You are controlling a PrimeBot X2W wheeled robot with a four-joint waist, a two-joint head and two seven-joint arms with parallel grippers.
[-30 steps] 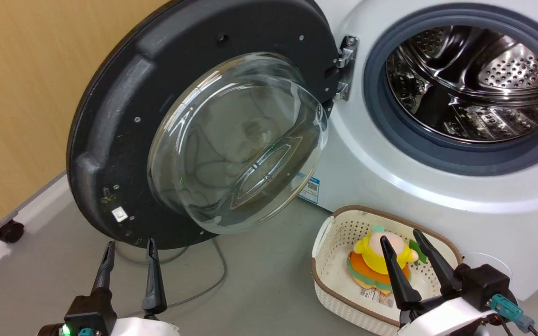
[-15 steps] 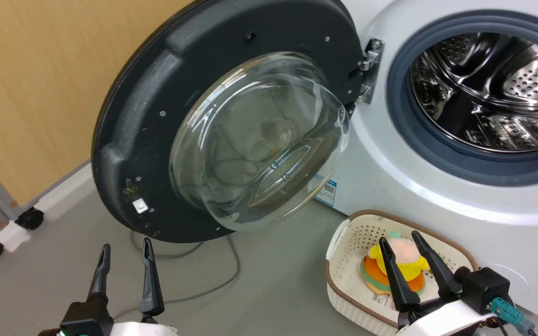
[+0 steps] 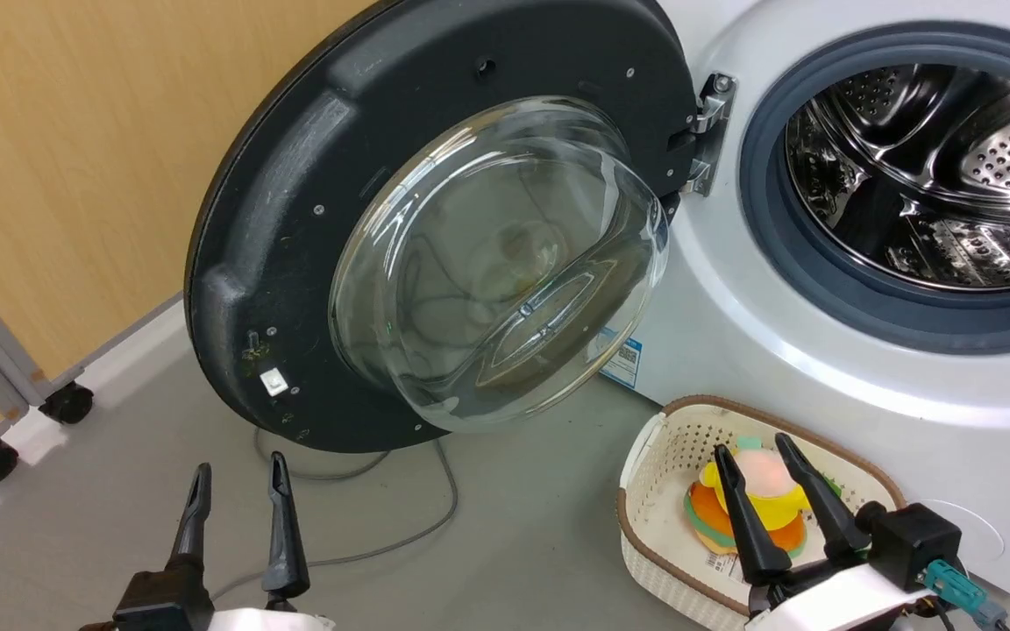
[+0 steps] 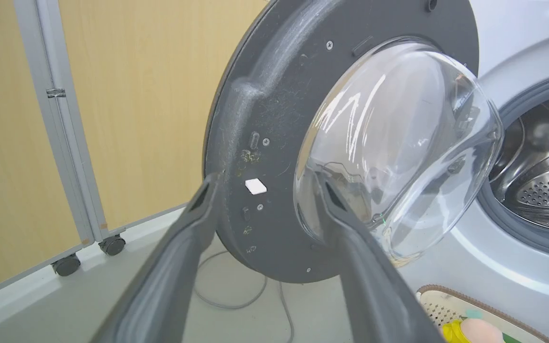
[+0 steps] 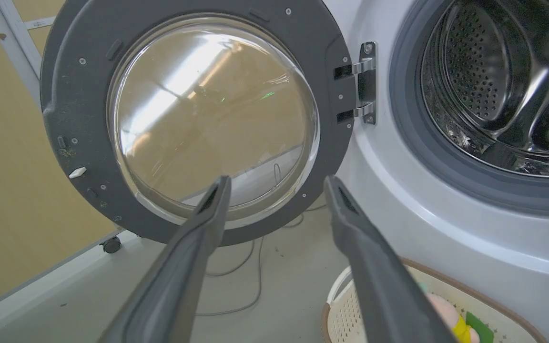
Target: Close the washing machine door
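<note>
While the washing machine door (image 3: 295,219) hangs wide open, hinged at the left of the washing machine (image 3: 821,368), the left gripper (image 3: 239,464) hovers low before it and the right gripper (image 3: 749,445) above a cream basket (image 3: 645,570), both spread and empty.

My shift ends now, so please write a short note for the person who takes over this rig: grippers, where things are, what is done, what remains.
Left gripper: open, empty, low in front of the door, not touching it.
Right gripper: open, empty, by the basket with a toy.
The door: wide open on its hinge, left of the drum of the washing machine.
Done: nothing visible yet.
Left: push the door shut, probably with the left gripper.
</note>
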